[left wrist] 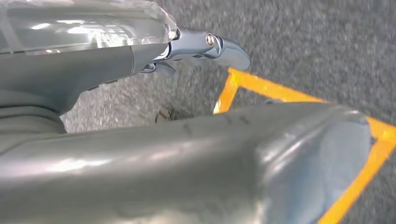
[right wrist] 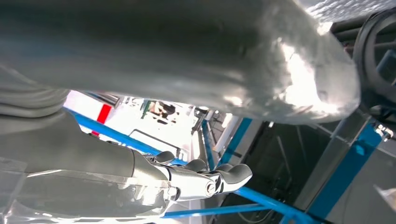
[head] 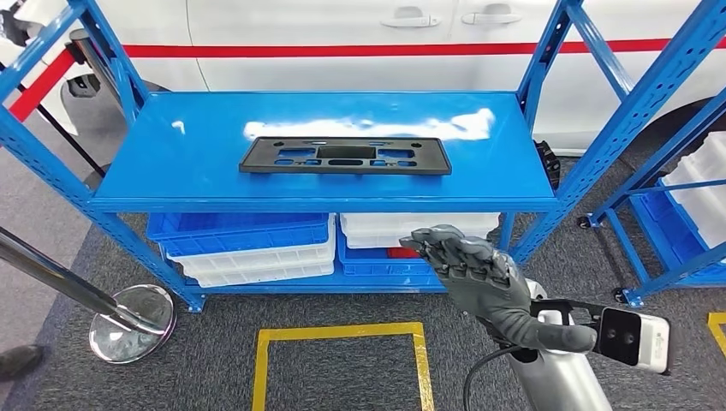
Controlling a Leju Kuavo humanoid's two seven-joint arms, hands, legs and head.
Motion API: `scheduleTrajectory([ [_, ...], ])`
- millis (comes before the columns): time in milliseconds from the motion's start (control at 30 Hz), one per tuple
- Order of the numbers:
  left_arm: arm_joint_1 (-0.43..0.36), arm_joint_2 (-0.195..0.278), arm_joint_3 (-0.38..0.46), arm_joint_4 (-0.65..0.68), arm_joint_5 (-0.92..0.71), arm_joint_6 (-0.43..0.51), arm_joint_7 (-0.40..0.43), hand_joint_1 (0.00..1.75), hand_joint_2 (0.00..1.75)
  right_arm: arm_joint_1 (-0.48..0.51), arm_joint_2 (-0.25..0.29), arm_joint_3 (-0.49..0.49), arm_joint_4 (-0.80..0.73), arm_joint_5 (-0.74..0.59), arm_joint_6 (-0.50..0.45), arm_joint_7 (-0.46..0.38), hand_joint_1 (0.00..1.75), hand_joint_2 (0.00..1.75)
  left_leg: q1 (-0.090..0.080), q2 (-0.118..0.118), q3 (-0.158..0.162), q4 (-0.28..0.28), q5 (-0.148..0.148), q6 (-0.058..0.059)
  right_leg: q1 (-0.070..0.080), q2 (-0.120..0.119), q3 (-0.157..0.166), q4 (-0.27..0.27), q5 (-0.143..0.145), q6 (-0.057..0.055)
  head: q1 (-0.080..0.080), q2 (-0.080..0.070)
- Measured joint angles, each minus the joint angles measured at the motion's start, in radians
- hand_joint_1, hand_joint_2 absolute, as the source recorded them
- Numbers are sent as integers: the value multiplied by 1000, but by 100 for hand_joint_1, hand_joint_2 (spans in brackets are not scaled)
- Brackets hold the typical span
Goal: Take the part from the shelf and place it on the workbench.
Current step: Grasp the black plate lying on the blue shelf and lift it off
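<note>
The part (head: pixel 345 156) is a flat black rectangular plastic frame with several cut-outs, lying at the middle of the blue shelf's (head: pixel 188 163) top board. My right hand (head: pixel 471 270) is raised in front of the shelf, below and to the right of the part, fingers stretched forward and holding nothing. The right wrist view has the same hand (right wrist: pixel 93 163) with its fingers (right wrist: pixel 210 179) reaching toward blue shelf beams (right wrist: pixel 261 198). My left hand (left wrist: pixel 70 70) hangs over grey carpet with its fingers (left wrist: pixel 205 46) extended and nothing in it.
Blue bins (head: pixel 231 229) and white bins (head: pixel 411 224) fill the lower shelf. A chrome stanchion base (head: pixel 128 321) stands at the left, and a yellow tape square (head: pixel 342 334) marks the floor. Another blue rack (head: pixel 676 197) is at the right; a white car (head: pixel 342 34) is behind.
</note>
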Motion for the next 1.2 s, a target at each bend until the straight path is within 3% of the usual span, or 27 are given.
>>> scheduleTrajectory([
  [67, 1, -2, 0, 0, 0, -1, -6, 0, 0, 4, -8, -1, 27, 9, -5, 0, 0, 0, 9, -1, 12, 4, -14, -10, -19, 1, -37, 50, 10, 20, 0, 0],
  [100, 2, -1, 0, 0, 0, -2, -8, 0, 0, 5, -12, -2, 38, 12, -21, 0, 0, 0, 13, -2, 15, 13, -26, -21, -26, -3, -40, 42, 24, 31, 0, 0],
  [133, 2, -1, 0, 1, 0, -3, -9, 0, 0, 5, -14, -1, 41, 12, -40, 0, 0, 0, 15, -3, 17, 25, -39, -33, -29, -6, -10, -25, 57, 31, 0, 0],
  [167, 1, 0, -1, 2, 0, -3, -10, 0, 0, 5, -16, -1, 41, 12, -55, 0, 0, 0, 14, -3, 17, 33, -47, -41, -28, -9, 3, -54, 59, 24, -1, 0],
  [233, -1, 0, -4, 3, 0, -3, -11, 0, 0, 7, -22, 0, 40, 11, -73, 0, 0, 0, 11, 0, 19, 38, -56, -55, -21, -6, 5, -58, 45, 0, -2, 0],
  [333, -7, -2, -8, 3, 0, -3, -11, 0, 0, 6, -28, 1, 35, 10, -79, 0, 0, 0, 19, -8, 19, 69, -83, -69, -21, 4, 21, -60, 31, -25, -2, 0],
  [367, -8, -2, -8, 3, 0, -3, -11, 0, 0, 5, -28, 2, 33, 10, -79, 0, 0, 0, 20, -17, -4, 117, -104, -70, -21, 6, 30, -61, 26, -31, -2, 0],
  [433, -6, -2, -10, 3, 0, -2, -11, 0, 0, 5, -28, 4, 32, 10, -80, 0, 0, 0, 18, -31, -89, 264, -148, -70, -16, 12, 44, -61, 13, -41, -2, 0],
  [467, -3, -2, -11, 3, 0, -2, -11, 0, 0, 6, -28, 6, 32, 10, -81, 0, 0, 0, 17, -33, -134, 325, -156, -68, -13, 17, 51, -61, 7, -43, -2, 0],
  [500, -1, -2, -13, 3, 0, -2, -10, 0, 0, 7, -29, 7, 32, 10, -83, 0, 0, 0, 15, -35, -166, 353, -144, -63, -9, 22, 60, -61, -1, -44, -2, 0],
  [533, 1, -2, -15, 3, 0, -1, -10, 0, 0, 8, -29, 8, 32, 10, -87, 0, 0, 0, 12, -37, -177, 340, -110, -56, -6, 27, 71, -61, -9, -45, -2, 0],
  [600, 2, -1, -19, 4, -1, 1, -9, 0, 0, 8, -30, 14, 31, 13, -100, 0, 0, 0, 0, -44, -154, 221, -10, -32, -2, 35, 96, -63, -27, -44, -2, 0],
  [633, 2, 0, -21, 5, -1, 1, -9, 0, 0, 10, -30, 19, 31, 15, -107, 0, 0, 0, -6, -48, -137, 165, 26, -19, 0, 38, 106, -65, -35, -42, -2, 0],
  [667, 2, 1, -22, 6, -1, 2, -8, 0, 0, 12, -31, 24, 31, 18, -112, 0, 0, 0, -13, -51, -123, 125, 44, -9, -2, 41, 111, -68, -40, -37, -2, 0],
  [733, 1, 3, -23, 7, -1, 3, -7, 0, 0, 16, -32, 34, 29, 22, -121, 0, 0, 0, -21, -51, -109, 93, 38, 2, -5, 44, 114, -73, -38, -24, -2, 0],
  [833, -2, 3, -25, 7, -1, 5, -8, 0, 0, 15, -37, 45, 21, 23, -130, 0, 0, 0, -16, -49, -69, 39, 26, 11, -5, 32, 107, -48, -35, -5, -2, 0],
  [900, -1, 2, -25, 7, -1, 7, -8, 0, 0, 11, -40, 51, 19, 22, -131, 0, 0, 0, -12, -49, -44, 20, 22, 14, -6, 22, 60, 37, -73, 3, -2, 0],
  [967, 0, 0, -25, 7, -1, 10, -9, 0, 0, 10, -42, 59, 20, 20, -132, 0, 0, 0, -12, -49, -32, 19, 11, 15, -7, 21, -18, 144, -116, 9, -2, 0],
  [1000, 1, 0, -25, 7, -1, 12, -9, 0, 0, 10, -43, 63, 20, 20, -132, 0, 0, 0, -12, -49, -25, 20, 5, 15, -7, 20, -46, 171, -116, 11, -2, 0],
  [1033, 1, -1, -25, 7, -1, 15, -9, 0, 0, 9, -44, 67, 20, 19, -131, 0, 0, 0, -11, -49, -18, 23, -3, 13, -8, 20, -58, 164, -93, 12, -2, 0],
  [1067, 1, -2, -25, 7, -1, 17, -10, 0, 0, 6, -44, 71, 20, 17, -131, 0, 0, 0, -11, -49, -9, 26, -11, 12, -9, 18, -52, 122, -50, 12, -2, 0],
  [1100, 1, -2, -25, 7, -1, 18, -10, 0, 0, 3, -44, 74, 21, 16, -131, 0, 0, 0, -10, -49, 0, 29, -20, 9, -9, 15, -35, 58, 2, 9, -2, 0],
  [1133, 0, -3, -25, 7, 0, 19, -11, 0, 0, -1, -45, 77, 22, 14, -131, 0, 0, 0, -10, -49, 8, 32, -28, 6, -7, 11, -19, 2, 35, 4, -2, 0],
  [1200, 0, -5, -25, 7, 0, 19, -11, 0, 0, -8, -45, 81, 24, 11, -131, 0, 0, 0, -11, -47, 12, 37, -40, -5, -1, 6, -4, -64, 62, -10, -2, 0],
])
